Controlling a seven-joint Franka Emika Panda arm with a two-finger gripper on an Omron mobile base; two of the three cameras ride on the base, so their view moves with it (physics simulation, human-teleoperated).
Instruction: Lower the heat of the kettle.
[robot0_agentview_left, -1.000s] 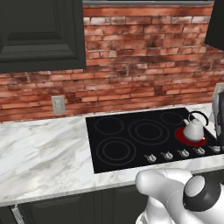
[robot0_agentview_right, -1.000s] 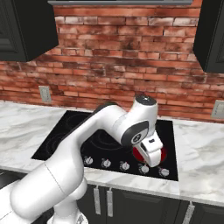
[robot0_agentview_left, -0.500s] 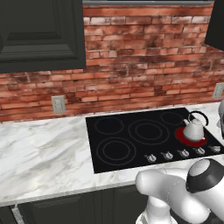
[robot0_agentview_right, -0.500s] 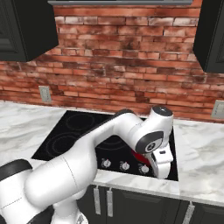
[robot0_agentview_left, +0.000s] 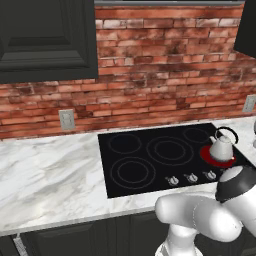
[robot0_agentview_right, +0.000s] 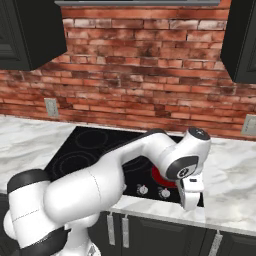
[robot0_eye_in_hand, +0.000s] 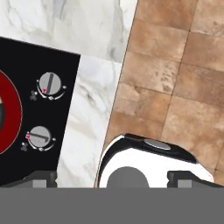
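White arm (robot0_agentview_right: 150, 165) folded low over cooktop (robot0_agentview_left: 150, 165) front edge, hand downward.

Bare cooktop (robot0_agentview_left: 150, 172) beside kettle (robot0_agentview_left: 221, 147)

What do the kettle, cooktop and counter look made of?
Kettle: likely polished metal, silvery-white sheen, with a thin black handle, possibly plastic. Cooktop: black glass-like, flat and glossy with printed burner rings. Counter: marble-look stone, white with grey veining.
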